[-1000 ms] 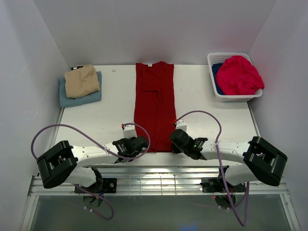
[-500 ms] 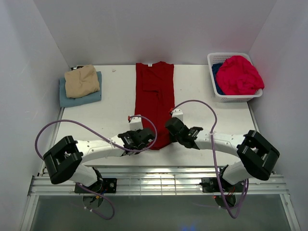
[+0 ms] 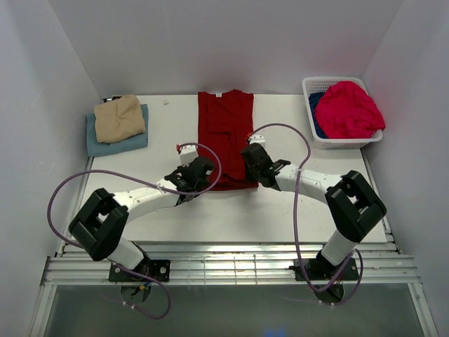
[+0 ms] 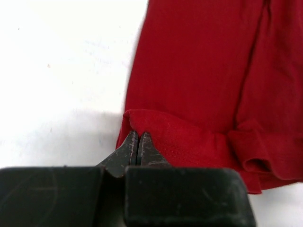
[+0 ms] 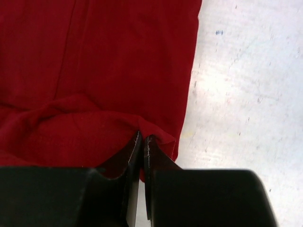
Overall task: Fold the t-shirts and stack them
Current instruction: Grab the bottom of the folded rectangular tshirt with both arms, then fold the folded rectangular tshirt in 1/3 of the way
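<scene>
The dark red t-shirt lies as a long narrow strip at the table's middle, its neck at the far edge and its bottom hem doubled back over the strip. My left gripper is shut on the hem's left corner. My right gripper is shut on the hem's right corner. A folded tan t-shirt rests on a folded light blue t-shirt at the far left. A bright pinkish-red t-shirt and a deep blue t-shirt fill the basket.
The white lattice basket stands at the far right corner. White walls enclose the table on three sides. A purple cable loops over each arm above the table's near half.
Both grippers have moved away from the near edge toward the far side, carrying the dark red shirt's bottom hem with them. The shirt now shows shorter, with the hem doubled over its middle.
</scene>
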### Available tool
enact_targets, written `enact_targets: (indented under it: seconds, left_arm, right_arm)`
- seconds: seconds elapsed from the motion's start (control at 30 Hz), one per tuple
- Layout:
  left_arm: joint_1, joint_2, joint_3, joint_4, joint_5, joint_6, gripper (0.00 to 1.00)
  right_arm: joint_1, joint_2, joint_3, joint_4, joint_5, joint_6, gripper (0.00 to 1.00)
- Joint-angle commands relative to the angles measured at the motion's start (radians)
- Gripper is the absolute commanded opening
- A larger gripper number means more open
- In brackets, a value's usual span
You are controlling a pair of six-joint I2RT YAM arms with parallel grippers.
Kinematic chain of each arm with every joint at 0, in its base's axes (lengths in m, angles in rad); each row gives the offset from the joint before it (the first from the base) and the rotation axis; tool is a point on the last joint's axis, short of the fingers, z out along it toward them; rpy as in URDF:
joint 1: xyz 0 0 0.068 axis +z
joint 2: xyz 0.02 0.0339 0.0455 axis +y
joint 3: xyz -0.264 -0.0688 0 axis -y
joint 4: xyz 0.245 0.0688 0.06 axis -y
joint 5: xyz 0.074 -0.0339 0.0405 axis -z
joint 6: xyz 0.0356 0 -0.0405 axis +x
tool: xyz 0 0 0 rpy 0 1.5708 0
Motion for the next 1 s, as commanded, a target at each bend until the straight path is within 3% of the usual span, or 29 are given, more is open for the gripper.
enact_targets:
  seconds: [0.0,0.23,0.97]
  left_arm:
    - [0.055,0.102,0.056,0.168,0.078,0.122,0.0]
    - [0.131,0.291,0.2,0.267,0.135,0.236,0.0]
    - [0.286,0.552,0.519,0.29,0.258,0.341,0.0]
  right_arm:
    - [-0.054,0.063,0.09,0.011,-0.033,-0.063,0.08]
    - [-0.121,0.215,0.3,0.005,-0.088,-0.139,0.08]
    - [-0.235,0.523,0.716,-0.099,-0.179,-0.231,0.08]
